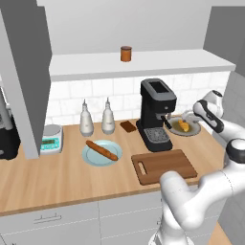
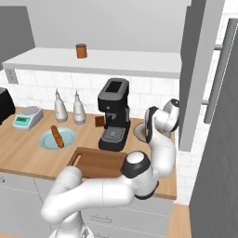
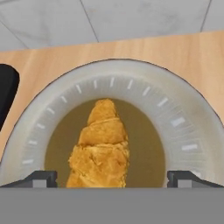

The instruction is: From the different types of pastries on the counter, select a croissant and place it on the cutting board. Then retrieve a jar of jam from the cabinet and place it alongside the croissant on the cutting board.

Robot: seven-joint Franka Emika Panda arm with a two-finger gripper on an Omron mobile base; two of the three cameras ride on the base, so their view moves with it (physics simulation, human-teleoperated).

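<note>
1. Light-wood counter (image 1: 57,179) runs under a white-tiled wall, and the work is set at its right end, just right of the black coffee machine (image 1: 157,114).
2. From the hand view, the gripper (image 3: 112,178) is seen with its jaws spread wide, one dark tip at each side, and nothing is held between them.
3. The croissant (image 3: 101,148) is framed between those tips, lying lengthwise on a pale round plate (image 3: 183,127) with a darker centre; contact cannot be confirmed.
4. The first step is judged to be in hand: the croissant is being approached and is not yet grasped.
5. Next, a short descent is called for, then a closing across the roll's narrow width, followed by a lift clear of the plate rim.
6. The cutting board (image 1: 165,166) is seen in front of the coffee machine, near the plate, with nothing on it.
7. The jar of jam (image 1: 126,53) stands on the cabinet (image 1: 143,64) shelf above, untouched.
</note>
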